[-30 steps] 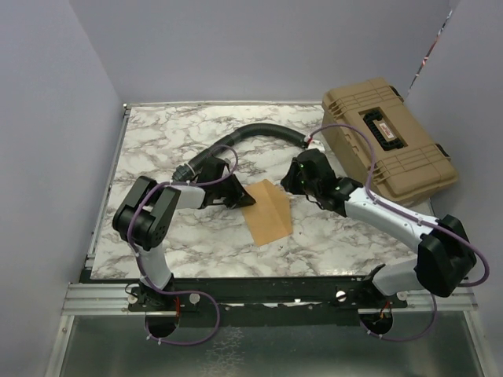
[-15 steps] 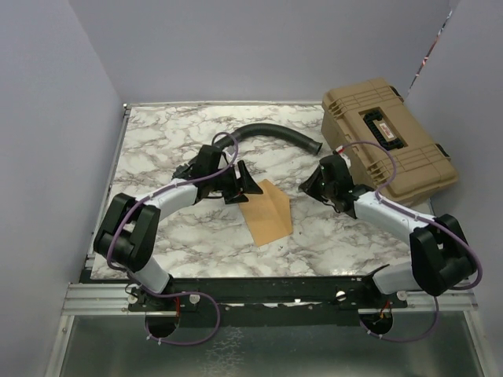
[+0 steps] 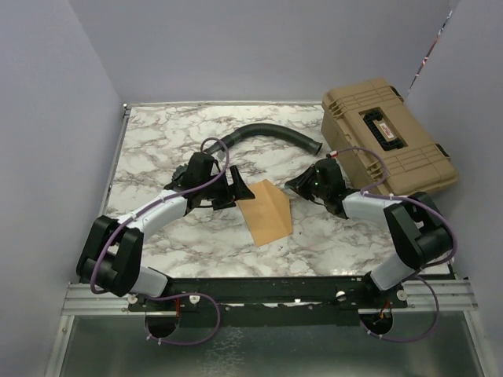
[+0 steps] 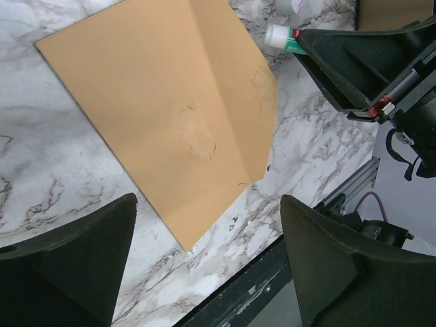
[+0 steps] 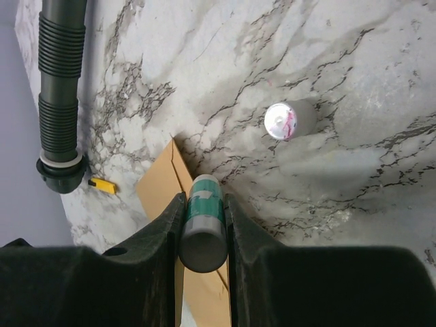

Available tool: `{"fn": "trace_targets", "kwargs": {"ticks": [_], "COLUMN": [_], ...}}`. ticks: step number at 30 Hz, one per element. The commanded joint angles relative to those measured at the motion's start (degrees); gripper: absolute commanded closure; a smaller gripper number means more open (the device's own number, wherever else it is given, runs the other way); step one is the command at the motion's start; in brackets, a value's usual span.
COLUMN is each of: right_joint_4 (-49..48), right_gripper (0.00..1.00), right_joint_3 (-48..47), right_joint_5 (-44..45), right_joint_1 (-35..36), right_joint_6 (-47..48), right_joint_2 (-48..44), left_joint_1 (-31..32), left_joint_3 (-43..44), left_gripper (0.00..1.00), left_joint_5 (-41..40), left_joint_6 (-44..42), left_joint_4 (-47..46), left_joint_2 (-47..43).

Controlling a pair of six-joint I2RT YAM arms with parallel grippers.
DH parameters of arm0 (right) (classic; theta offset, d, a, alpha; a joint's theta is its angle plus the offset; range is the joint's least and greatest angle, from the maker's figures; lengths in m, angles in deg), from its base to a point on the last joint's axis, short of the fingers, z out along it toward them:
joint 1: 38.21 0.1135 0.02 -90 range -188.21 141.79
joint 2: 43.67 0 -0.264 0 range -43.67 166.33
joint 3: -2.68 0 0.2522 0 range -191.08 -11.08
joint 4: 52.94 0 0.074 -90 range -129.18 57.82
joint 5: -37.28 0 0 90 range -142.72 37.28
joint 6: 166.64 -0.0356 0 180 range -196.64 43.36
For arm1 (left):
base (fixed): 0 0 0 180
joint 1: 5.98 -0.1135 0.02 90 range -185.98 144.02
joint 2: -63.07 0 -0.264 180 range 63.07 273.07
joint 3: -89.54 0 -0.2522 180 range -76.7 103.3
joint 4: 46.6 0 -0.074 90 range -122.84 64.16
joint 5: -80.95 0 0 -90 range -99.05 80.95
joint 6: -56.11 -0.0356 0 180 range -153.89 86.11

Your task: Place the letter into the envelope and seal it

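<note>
We held our left gripper (image 4: 208,231) spread wide and empty just above the envelope (image 4: 170,116), which lay flat in the middle. No separate letter showed, so it was probably already inside. Our right gripper (image 5: 203,204) clamped an uncapped glue stick (image 5: 202,235) over the envelope's right edge, ready for sealing.

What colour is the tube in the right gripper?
The small cylindrical tube is teal green with white markings; right wrist view.

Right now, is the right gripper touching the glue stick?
Touching. The right wrist view shows the glue stick squeezed between the right gripper's two fingers, with no gap on either side.
</note>
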Motion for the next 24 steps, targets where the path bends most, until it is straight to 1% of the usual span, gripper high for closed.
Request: {"fn": "trace_targets", "kwargs": {"ticks": [1, 5, 8, 10, 11, 12, 14, 19, 22, 23, 24], "right_joint_4": [-9.2, -12.4, -12.6, -11.4, -9.7, -8.7, -5.4, 0.2, 1.6, 2.7, 4.4], "right_gripper": [0.90, 0.86, 0.74, 0.60, 0.54, 0.50, 0.47, 0.47, 0.51, 0.53, 0.53], "right_joint_3": [2.7, 3.2, 4.7, 6.0, 6.5, 7.0, 7.8, 9.9, 10.8, 10.9, 10.8], "right_joint_5": [-0.5, 0.1, 0.6, 1.7, 2.8, 4.0, 5.5, 6.0, 3.3, 2.7, 2.7], "right_joint_1": [-1.0, -1.1, -1.1, -1.1, -1.1, -1.1, -1.1, -1.1, -1.1, -1.1, -1.1], "right_joint_6": [-2.9, -2.5, -2.4, -1.9, -1.5, -0.9, 0.1, 2.5, 4.9, 5.2, 5.3], "right_joint_2": [3.2, 6.8, 6.9, 5.1, 3.9, 2.6, 0.1, -6.3, -9.4, -10.3, -10.9], "left_joint_1": [0.1, 0.2, 0.2, 0.1, 0.2, 0.1, 0.3, 0.6, 1.1, 1.3, 1.5], "left_joint_3": [-1.4, -1.9, -2.5, -2.4, -2.3, -2.2, -1.6, 0.7, 2.6, 3.1, 3.7], "left_gripper": [0.14, 0.14, 0.14, 0.15, 0.18, 0.24, 0.31, 0.53, 0.70, 0.74, 0.75], "left_joint_5": [-5.4, -6.6, -7.2, -7.1, -6.9, -6.5, -5.8, -5.5, -5.4, -5.4, -5.7], "left_joint_6": [1.7, 2.2, 2.3, 1.9, 1.6, 1.2, 0.4, -1.4, -2.3, -2.6, -2.8], "left_joint_4": [1.6, 2.1, 2.1, 2.1, 2.1, 2.1, 2.1, 2.1, 1.7, 1.4, 1.1], "left_joint_2": [-2.2, -3.5, -3.8, -3.2, -2.8, -2.2, -0.9, 3.2, 6.0, 6.8, 7.4]}}
